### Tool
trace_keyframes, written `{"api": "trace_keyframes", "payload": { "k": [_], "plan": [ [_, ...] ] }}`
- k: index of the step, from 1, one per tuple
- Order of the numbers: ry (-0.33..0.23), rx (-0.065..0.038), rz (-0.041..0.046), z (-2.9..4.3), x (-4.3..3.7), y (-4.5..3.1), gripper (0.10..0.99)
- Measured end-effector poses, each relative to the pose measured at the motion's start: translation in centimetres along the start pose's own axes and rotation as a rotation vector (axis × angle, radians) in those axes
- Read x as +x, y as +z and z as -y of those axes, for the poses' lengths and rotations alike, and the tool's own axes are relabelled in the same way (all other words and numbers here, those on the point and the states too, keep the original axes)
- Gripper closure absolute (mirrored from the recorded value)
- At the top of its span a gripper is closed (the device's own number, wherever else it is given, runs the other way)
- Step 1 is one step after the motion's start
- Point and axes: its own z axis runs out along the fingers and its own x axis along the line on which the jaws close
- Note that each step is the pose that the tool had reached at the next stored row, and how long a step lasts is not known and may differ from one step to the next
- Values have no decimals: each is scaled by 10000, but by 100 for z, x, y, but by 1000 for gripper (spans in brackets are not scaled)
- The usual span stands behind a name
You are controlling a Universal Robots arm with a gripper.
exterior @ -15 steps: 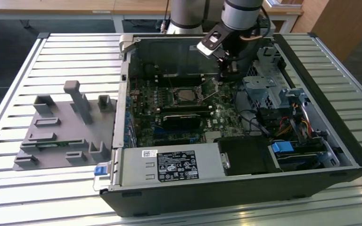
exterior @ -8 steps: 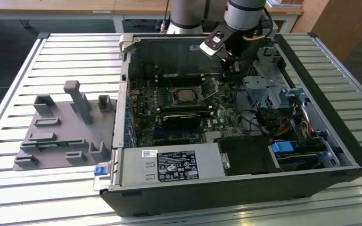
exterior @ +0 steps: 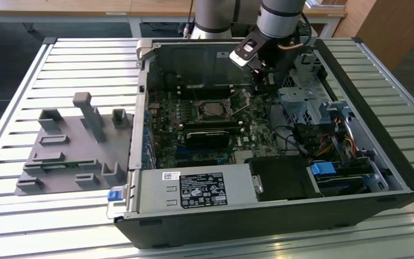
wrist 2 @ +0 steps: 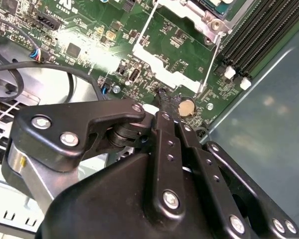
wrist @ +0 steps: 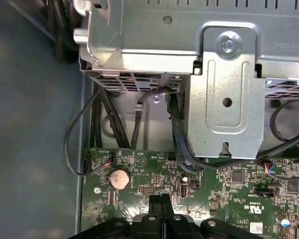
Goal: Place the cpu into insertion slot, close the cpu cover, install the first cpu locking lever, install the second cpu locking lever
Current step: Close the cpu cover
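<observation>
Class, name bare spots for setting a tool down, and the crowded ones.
Bare: table slats between the grey fixture and the far edge; slats on the fixture's near side. Crowded: inside the case, around the pincer.

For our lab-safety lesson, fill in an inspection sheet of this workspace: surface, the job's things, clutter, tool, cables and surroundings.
Surface: slatted metal table carrying an open computer case.
Job's things: insertion slot on the motherboard; cpu cover appears swung open, a thin lever raised beside it; whether the slot is filled cannot be told.
Clutter: grey moulded fixture at the exterior view's left of the case.
Tool: tool shut, low over the board near a coin cell.
Cables: black bundle running to the board; coloured wires in the case.
Surroundings: wooden furniture behind the table.
</observation>
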Motion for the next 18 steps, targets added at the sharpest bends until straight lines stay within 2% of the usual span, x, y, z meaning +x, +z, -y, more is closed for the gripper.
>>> {"api": "trace_keyframes", "payload": {
  "k": [5, 13, 18],
  "plan": [
    [-2, 0, 7, 11, -1, 40, 969],
    [-1, 0, 6, 196, 4, 41, 969],
    [-2, -5, 7, 262, 6, 41, 969]
  ]
}}
